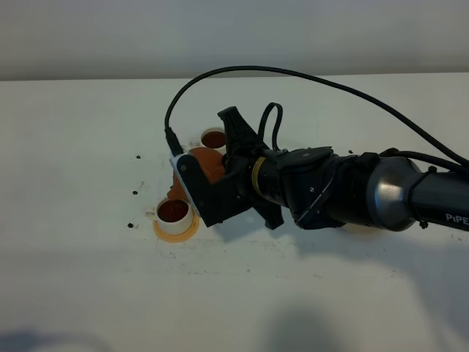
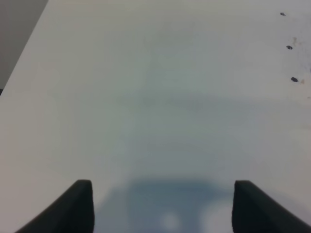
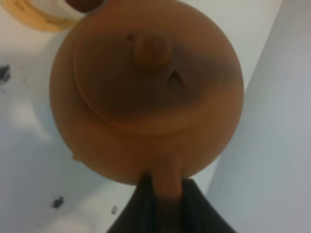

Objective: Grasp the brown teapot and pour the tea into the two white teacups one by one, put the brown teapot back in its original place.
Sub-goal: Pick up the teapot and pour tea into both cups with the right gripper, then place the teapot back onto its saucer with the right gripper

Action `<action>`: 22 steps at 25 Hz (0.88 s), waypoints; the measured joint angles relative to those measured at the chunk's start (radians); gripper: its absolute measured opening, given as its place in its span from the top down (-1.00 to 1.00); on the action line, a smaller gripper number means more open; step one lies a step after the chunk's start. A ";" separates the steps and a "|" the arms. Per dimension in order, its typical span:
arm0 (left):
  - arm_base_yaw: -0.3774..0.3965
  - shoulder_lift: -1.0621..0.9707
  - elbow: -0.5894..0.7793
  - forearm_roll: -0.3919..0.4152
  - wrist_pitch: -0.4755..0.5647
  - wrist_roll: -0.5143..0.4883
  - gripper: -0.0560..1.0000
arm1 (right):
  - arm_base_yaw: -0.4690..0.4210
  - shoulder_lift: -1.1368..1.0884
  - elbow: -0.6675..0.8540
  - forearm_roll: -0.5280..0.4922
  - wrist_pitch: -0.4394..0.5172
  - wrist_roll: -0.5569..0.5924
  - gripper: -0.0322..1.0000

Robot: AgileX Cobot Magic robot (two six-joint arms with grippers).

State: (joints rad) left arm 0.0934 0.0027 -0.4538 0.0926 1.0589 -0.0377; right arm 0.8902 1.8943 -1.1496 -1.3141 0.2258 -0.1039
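Teapot handle is pinched between the right gripper jaws, so the brown teapot hangs straight out ahead of the wrist, lid knob up, held between the two white teacups, both already dark with tea. Left gripper is seen spread open and empty, well apart.

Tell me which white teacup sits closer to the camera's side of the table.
The teacup on the orange-tan coaster, left of the right gripper; the other teacup stands farther back, behind the brown teapot.
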 joint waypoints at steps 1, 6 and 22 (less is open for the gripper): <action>0.000 0.000 0.000 0.000 0.000 0.000 -0.19 | 0.000 0.000 0.000 0.026 0.001 0.007 0.77; 0.000 0.000 0.000 0.000 0.000 0.000 -0.19 | 0.000 -0.004 0.000 0.194 0.038 0.045 0.77; 0.000 0.000 0.000 0.000 0.000 0.000 -0.19 | -0.104 -0.138 -0.012 0.836 0.209 0.416 0.77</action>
State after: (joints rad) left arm 0.0934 0.0027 -0.4538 0.0926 1.0589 -0.0377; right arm 0.7857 1.7567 -1.1615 -0.4781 0.4347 0.3121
